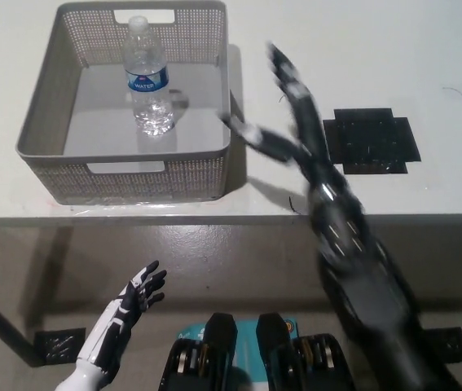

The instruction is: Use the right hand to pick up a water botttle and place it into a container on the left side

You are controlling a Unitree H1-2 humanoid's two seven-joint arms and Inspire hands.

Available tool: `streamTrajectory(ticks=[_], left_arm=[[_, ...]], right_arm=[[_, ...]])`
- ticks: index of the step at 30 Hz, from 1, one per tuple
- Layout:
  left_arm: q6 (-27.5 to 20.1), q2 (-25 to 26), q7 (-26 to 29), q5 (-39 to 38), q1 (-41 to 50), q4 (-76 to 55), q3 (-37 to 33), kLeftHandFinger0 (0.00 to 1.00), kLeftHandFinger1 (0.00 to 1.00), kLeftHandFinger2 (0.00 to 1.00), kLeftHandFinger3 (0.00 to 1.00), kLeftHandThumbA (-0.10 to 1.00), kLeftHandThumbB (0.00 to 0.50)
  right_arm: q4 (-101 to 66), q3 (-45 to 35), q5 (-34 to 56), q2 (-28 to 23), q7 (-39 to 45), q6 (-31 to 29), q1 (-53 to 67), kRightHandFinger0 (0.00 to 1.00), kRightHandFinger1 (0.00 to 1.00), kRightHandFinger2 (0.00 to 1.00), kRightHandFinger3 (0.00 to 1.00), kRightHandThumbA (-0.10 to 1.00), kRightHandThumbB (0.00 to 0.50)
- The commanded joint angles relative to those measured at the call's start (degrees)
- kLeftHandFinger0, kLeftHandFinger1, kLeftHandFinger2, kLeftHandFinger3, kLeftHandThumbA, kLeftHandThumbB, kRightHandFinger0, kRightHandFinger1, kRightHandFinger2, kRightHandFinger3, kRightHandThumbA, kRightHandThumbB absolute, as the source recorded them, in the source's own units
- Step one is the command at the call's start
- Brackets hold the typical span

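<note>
Right hand (292, 122): we see the fingers (282, 69) spread wide and motion-blurred, holding nothing, over bare table (361, 49) just right of the container (43, 130). One finger points left toward the container's near right corner but we cannot tell if it touches the wall. The black forearm runs down and right from the hand, across the table's front edge.

Water bottle (146, 77): we note it standing upright inside the grey mesh container, toward the back and slightly right of centre, white cap up, blue label facing us. It is well apart from the right hand's fingers, with the container's right wall between them.

Container sits on the left part of the white table, near its front edge. A black square mat (369, 140) lies on the table just right of the right hand.

Left hand (133, 297): we see it resting low, below the table edge, fingers loosely apart, empty.
</note>
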Motion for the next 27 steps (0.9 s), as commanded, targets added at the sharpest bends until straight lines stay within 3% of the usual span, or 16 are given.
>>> streamTrajectory(ticks=[1, 4, 8, 11, 15, 27], left_arm=[[-1.6, 1.06, -0.54, -0.11, -0.13, -1.68, 0.15, 1.0, 1.0, 1.0, 1.0, 1.0, 0.201], [-1.96, 0.63, -0.92, -0.79, 0.36, -1.32, -0.06, 1.0, 1.0, 1.0, 1.0, 1.0, 0.194], [-1.42, 0.75, -0.67, -0.82, 0.55, -1.58, 0.23, 1.0, 1.0, 1.0, 1.0, 1.0, 0.2], [-0.93, 0.79, -0.67, -0.93, 0.5, -1.96, 0.28, 1.0, 1.0, 1.0, 1.0, 1.0, 0.213], [-2.03, 0.64, -0.46, -0.81, 0.46, -1.26, 0.41, 1.0, 1.0, 1.0, 1.0, 1.0, 0.203], [-2.45, 0.24, -0.24, -0.62, -0.19, 0.07, 0.38, 1.0, 1.0, 1.0, 1.0, 1.0, 0.207]], right_arm=[[-35.92, -3.39, 10.52, -6.25, 5.51, -5.98, 22.98, 1.0, 1.0, 1.0, 1.0, 1.0, 0.311], [-33.77, -2.58, 9.89, -6.28, 5.55, -7.22, 27.62, 1.0, 1.0, 1.0, 1.0, 1.0, 0.311], [-28.78, -2.06, 11.94, -6.52, 7.1, -10.29, 30.89, 1.0, 1.0, 1.0, 1.0, 1.0, 0.207], [-26.45, -2.25, 11.65, -6.66, 7.51, -11.57, 32.63, 1.0, 1.0, 1.0, 1.0, 1.0, 0.186], [-24.12, -2.97, 10.24, -6.81, 7.57, -11.47, 35.46, 1.0, 1.0, 1.0, 1.0, 1.0, 0.287], [-21.66, -4.2, 12.26, -8.01, 10.88, -10.53, 37.15, 1.0, 1.0, 1.0, 1.0, 1.0, 0.357]])
